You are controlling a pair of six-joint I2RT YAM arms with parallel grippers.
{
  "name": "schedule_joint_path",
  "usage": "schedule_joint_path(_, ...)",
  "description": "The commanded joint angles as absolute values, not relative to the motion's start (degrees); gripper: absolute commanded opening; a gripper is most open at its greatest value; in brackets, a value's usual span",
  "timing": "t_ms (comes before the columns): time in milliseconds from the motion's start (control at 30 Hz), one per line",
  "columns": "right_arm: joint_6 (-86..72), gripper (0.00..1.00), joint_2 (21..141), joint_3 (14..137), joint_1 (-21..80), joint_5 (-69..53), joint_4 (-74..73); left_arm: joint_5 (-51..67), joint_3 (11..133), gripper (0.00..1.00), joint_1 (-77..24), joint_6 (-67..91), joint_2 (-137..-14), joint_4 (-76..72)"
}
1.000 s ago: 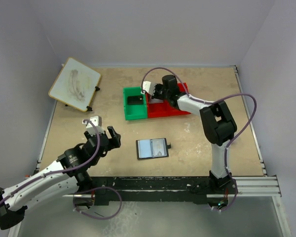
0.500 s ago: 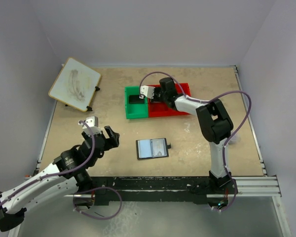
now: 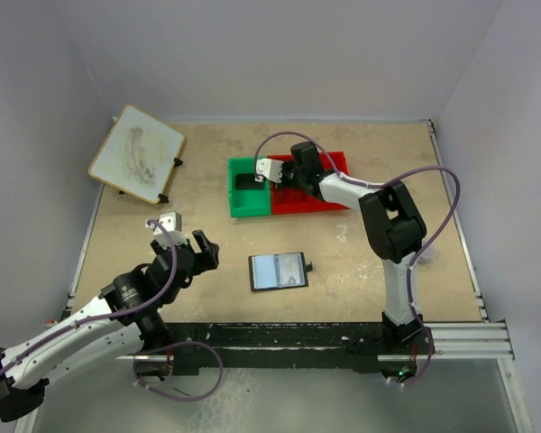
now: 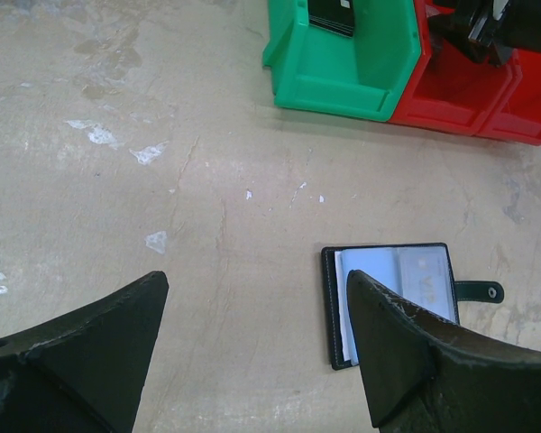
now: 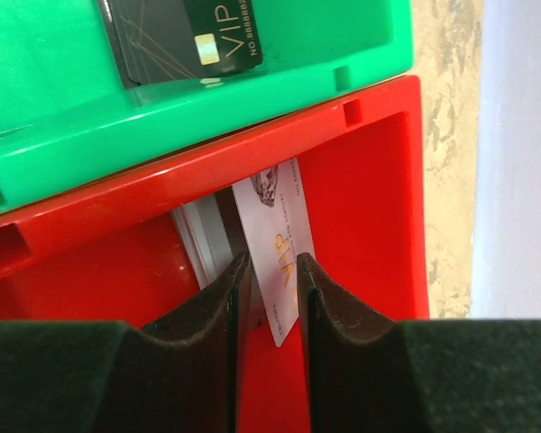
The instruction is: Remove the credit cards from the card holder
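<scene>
1. Step in hand: dropping off a card. The right gripper is letting go of a pale VIP card over the red bin. A black VIP card lies in the green bin.
2. Next, I judge: finish parting the jaws, then go to the card holder.
3. The left gripper hangs spread wide and empty, near the holder.
4. The holder lies open on the table, long axis left-right, tab pointing right. Whether any cards remain inside is unclear.

White-and-black jointed arms, looping purple cables, black wedge-shaped end effector fingers.
</scene>
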State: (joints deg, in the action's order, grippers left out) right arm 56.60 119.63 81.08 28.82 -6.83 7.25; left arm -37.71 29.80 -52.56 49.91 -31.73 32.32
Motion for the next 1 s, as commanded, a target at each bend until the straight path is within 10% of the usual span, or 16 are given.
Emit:
schedule_joint_path(0, 56.1, 0.31, 118.7, 83.3, 29.0, -8.8, 5.0, -37.8, 31.7, 0.78, -52.6, 49.6, -31.8, 31.2)
schedule_joint_path(800, 26.6, 0.41, 92.7, 62.2, 29.0, -4.5, 33.7, -35.6, 31.4, 0.78, -52.6, 50.5, -32.9, 30.7)
schedule_joint_path(967, 6.6, 0.26, 89.7, 62.6, 28.9, 0.0, 27.2, -34.9, 31.1, 0.78, -52.6, 50.3, -34.4, 28.9)
